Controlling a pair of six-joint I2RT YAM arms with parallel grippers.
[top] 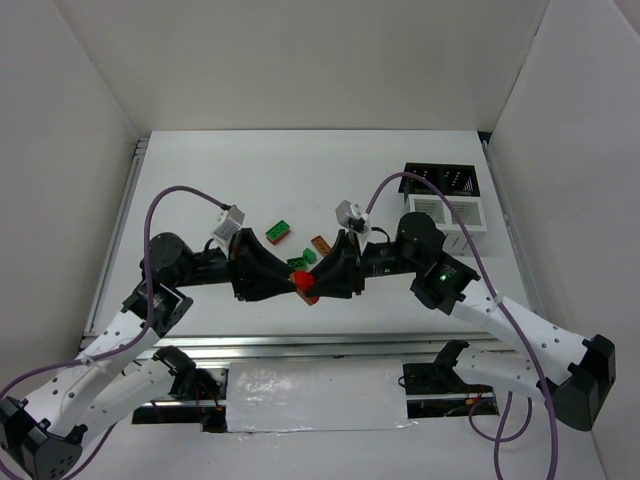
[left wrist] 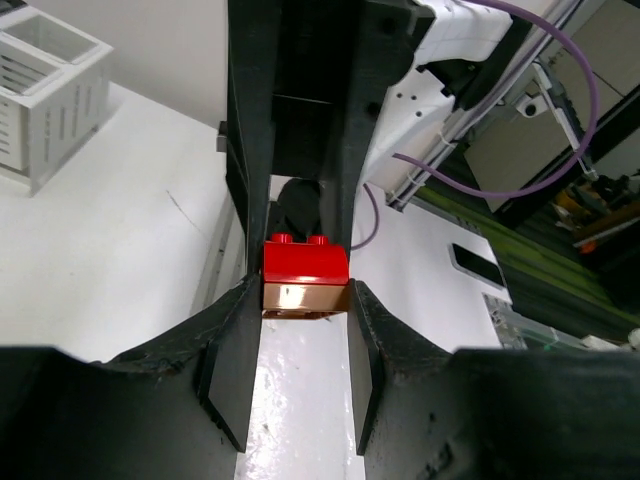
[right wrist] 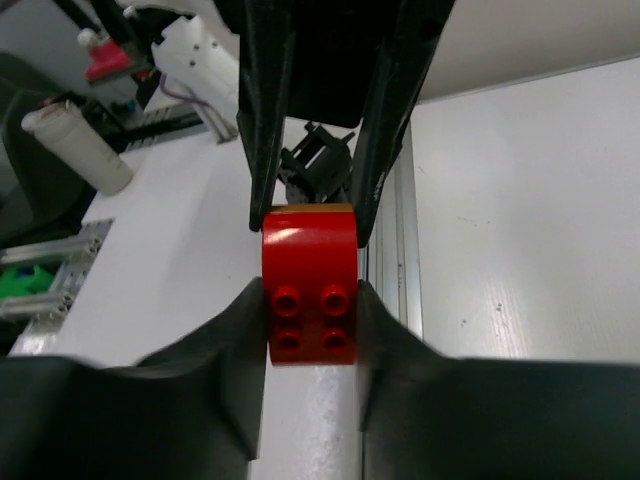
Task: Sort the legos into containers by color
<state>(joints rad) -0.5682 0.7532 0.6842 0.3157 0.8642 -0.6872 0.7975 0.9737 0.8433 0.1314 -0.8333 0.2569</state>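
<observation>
A two-colour stack, a red lego point(top: 307, 284) on an orange-brown lego point(top: 300, 293), hangs above the table's near edge between both grippers. My left gripper point(left wrist: 305, 300) is shut on the orange-brown lego point(left wrist: 305, 298). My right gripper point(right wrist: 310, 312) is shut on the red lego point(right wrist: 310, 295), studs facing its camera. The two bricks are still joined. On the table behind lie a green and red lego point(top: 279, 231), an orange-brown lego point(top: 321, 245) and a green lego point(top: 301, 260). The black container point(top: 446, 180) and the white container point(top: 452, 213) stand at the right rear.
The white container also shows in the left wrist view point(left wrist: 50, 90), far left. An aluminium rail point(top: 300, 345) runs along the table's near edge under the grippers. White walls enclose the table on three sides. Purple cables point(top: 180, 195) loop over both arms.
</observation>
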